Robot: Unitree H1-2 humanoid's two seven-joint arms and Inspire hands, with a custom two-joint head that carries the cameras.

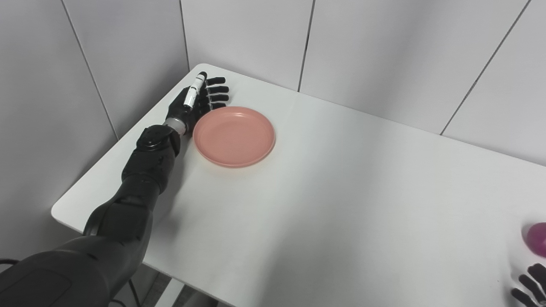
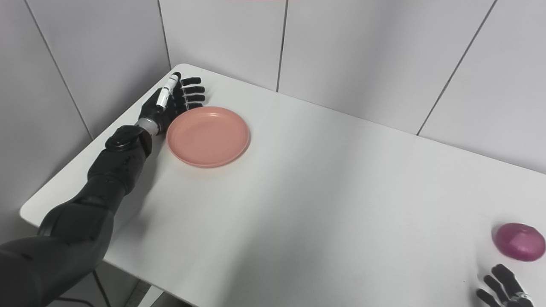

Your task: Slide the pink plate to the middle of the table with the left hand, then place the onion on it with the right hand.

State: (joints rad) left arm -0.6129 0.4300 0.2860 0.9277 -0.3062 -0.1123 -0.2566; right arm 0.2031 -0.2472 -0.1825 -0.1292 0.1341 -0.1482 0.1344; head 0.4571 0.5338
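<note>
Near the far left corner of the white table [image 1: 341,192], my left eye view shows my left hand [image 1: 197,103] spread flat, touching the pink plate [image 1: 234,135] at its left rim. My right eye view shows the purple onion [image 2: 518,241] near the right edge, my right hand [image 2: 503,290] just beside it, fingers apart. Pushing too hard could tip the plate

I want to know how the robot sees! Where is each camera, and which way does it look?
Left eye view: on the head, looking down at the table; shows the left hand, its arm, and right fingertips.
Right eye view: beside it, same direction; shows more of the onion and the right hand.
Both share the pink plate.
</note>
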